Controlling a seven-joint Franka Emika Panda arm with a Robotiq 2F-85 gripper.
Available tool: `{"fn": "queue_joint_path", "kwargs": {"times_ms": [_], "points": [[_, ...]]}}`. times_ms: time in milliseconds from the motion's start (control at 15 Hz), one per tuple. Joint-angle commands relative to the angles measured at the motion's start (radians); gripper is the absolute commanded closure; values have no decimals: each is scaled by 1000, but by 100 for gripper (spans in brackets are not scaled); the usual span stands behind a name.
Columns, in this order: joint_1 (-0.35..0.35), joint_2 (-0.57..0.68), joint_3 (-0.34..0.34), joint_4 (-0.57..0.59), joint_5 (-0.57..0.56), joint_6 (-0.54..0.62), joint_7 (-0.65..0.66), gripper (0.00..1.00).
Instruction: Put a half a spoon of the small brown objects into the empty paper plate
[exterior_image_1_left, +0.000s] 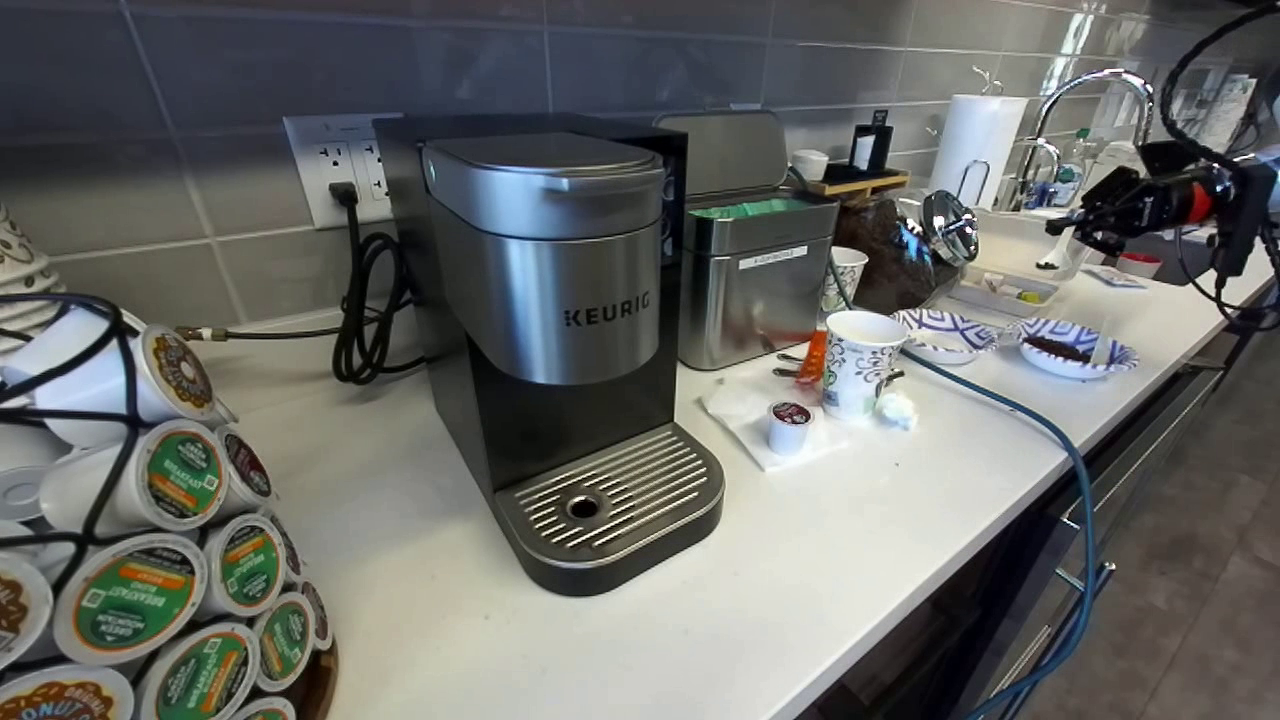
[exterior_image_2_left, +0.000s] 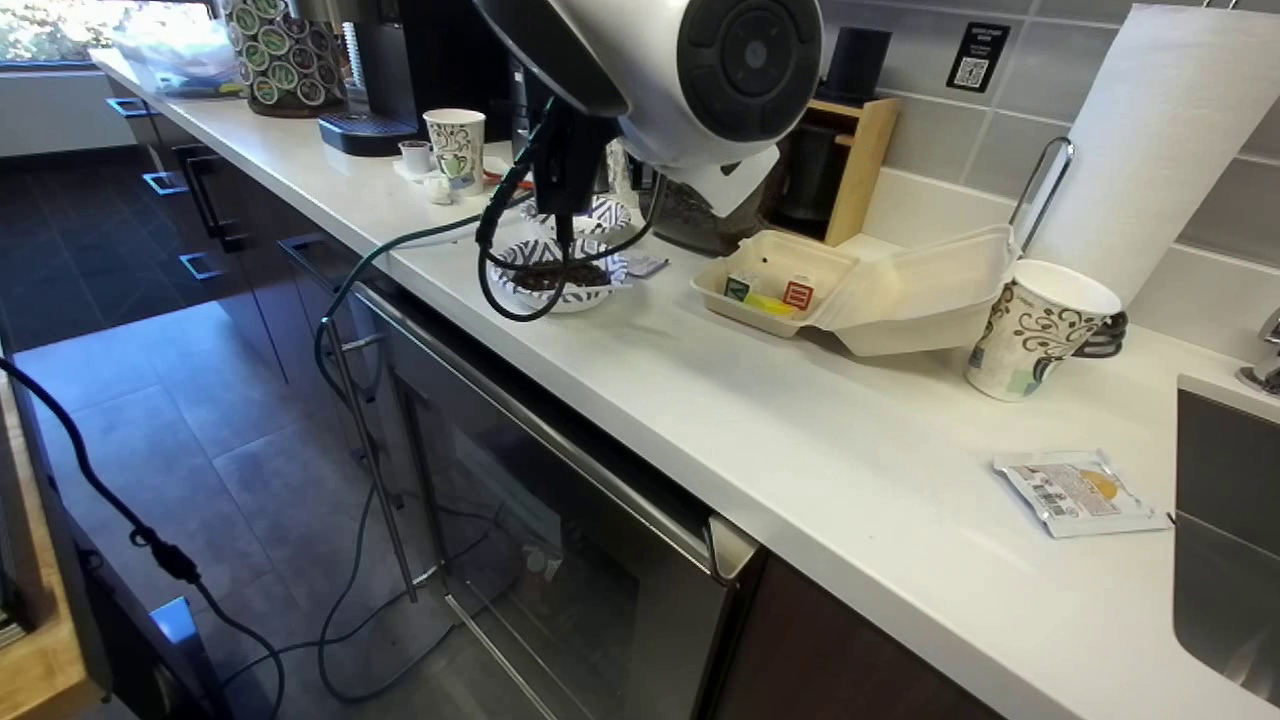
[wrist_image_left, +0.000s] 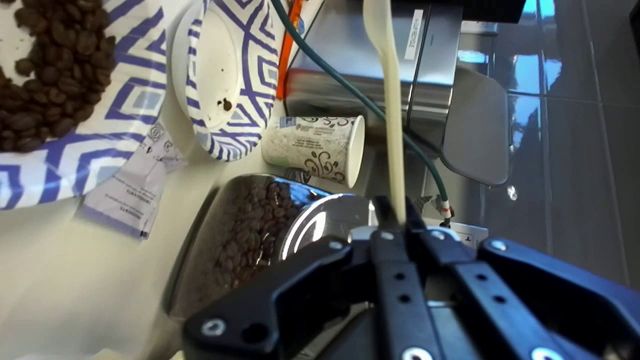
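My gripper (wrist_image_left: 397, 212) is shut on the handle of a pale plastic spoon (wrist_image_left: 392, 110) in the wrist view. The spoon's scoop end reaches the upper picture edge; whether it carries anything cannot be told. In an exterior view the gripper (exterior_image_1_left: 1078, 222) is above the counter with the white spoon (exterior_image_1_left: 1054, 252) hanging below it. The small brown objects, like coffee beans (wrist_image_left: 67, 75), lie in a blue-patterned paper plate (wrist_image_left: 142, 95), also in an exterior view (exterior_image_1_left: 1122, 358). A similar paper plate (wrist_image_left: 215, 70) beside it holds only small brown specks; it shows in an exterior view too (exterior_image_1_left: 950, 345).
A tilted jar of beans (wrist_image_left: 240, 240) lies near the plates with a torn sachet (wrist_image_left: 132, 195). A paper cup (exterior_image_1_left: 860, 365), metal bin (exterior_image_1_left: 750, 290) and coffee machine (exterior_image_1_left: 560, 300) stand along the counter. A cable (exterior_image_1_left: 1030, 412) crosses it. An open food box (exterior_image_2_left: 775, 255) stands near.
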Motion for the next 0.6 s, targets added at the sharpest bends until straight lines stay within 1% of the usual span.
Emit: {"fn": "queue_joint_path", "kwargs": {"times_ms": [0, 200, 533], "points": [[71, -84, -36, -126, 53, 74, -56, 99], [115, -106, -58, -163, 81, 123, -75, 99], [181, -93, -80, -157, 154, 229, -66, 99]]}}
